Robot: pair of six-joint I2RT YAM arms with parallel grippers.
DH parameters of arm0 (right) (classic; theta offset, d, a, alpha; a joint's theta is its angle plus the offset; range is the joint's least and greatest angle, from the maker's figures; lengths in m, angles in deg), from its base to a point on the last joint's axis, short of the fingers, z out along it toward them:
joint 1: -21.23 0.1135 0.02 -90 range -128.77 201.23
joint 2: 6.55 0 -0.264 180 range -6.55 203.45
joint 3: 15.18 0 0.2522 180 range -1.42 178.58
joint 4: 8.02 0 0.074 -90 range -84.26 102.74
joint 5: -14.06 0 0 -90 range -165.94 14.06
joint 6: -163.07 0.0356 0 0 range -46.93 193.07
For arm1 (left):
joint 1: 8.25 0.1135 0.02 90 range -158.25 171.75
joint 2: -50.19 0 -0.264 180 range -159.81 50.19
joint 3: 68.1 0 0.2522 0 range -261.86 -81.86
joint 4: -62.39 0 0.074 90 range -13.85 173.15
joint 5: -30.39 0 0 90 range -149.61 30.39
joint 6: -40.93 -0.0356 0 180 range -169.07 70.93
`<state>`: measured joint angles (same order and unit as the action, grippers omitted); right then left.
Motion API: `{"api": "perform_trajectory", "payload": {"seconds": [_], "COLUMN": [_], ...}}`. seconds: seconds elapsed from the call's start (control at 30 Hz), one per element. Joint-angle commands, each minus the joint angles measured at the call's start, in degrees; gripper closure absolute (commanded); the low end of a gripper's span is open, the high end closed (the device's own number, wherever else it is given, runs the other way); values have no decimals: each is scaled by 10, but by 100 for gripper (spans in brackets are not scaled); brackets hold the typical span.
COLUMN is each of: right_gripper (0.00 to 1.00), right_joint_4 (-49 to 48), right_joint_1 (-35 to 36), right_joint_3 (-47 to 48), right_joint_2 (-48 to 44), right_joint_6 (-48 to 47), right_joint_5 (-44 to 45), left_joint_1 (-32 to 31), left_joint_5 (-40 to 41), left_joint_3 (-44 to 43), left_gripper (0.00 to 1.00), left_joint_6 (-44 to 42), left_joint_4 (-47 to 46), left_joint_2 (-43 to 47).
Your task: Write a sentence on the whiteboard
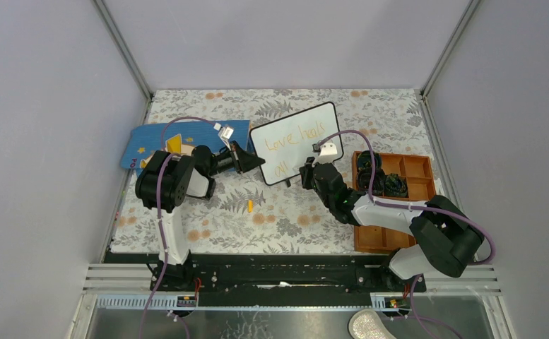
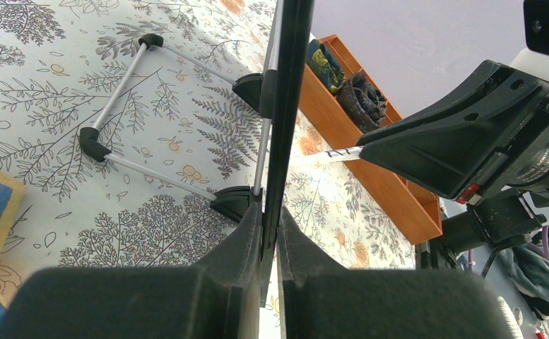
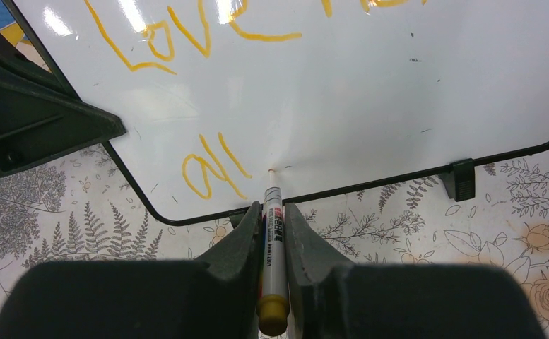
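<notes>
from above, the whiteboard (image 1: 296, 141) is standing tilted on the floral desk (image 1: 271, 226) beside the orange tray (image 1: 418, 167), and the sentence (image 1: 290, 140) is reading "love heals" over "all". in the left wrist view the left gripper (image 2: 270, 224) is pinching the board's edge, jaws nearly shut on it; it should be bracing firmly against the pen's push. in the right wrist view the right gripper (image 3: 274, 212) is clamping a marker (image 3: 274, 233), jaws closed on its barrel, tip seemingly touching just right of "all"; light, even pressure is suiting the next word.
</notes>
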<state>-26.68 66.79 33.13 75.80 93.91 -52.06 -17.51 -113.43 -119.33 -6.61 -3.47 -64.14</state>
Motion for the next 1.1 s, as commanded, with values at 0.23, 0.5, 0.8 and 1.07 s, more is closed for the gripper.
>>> {"api": "perform_trajectory", "payload": {"seconds": [0.23,0.5,0.8,1.07], "right_gripper": [100,100,100,100], "right_joint_4": [-9,-7,-2,-6], "right_joint_1": [-7,-7,-7,-7], "right_joint_3": [7,-1,-2,-6], "right_joint_2": [-4,-9,-16,-31], "right_joint_6": [6,8,5,4], "right_joint_5": [23,22,25,19], "left_joint_1": [-12,-12,-13,-13], "left_joint_5": [-11,-10,-10,-10], "left_joint_3": [4,4,4,5], "left_gripper": [100,100,100,100], "left_joint_6": [-2,-3,-5,-6], "left_joint_4": [44,46,50,49], "left_joint_2": [2,2,3,3]}}
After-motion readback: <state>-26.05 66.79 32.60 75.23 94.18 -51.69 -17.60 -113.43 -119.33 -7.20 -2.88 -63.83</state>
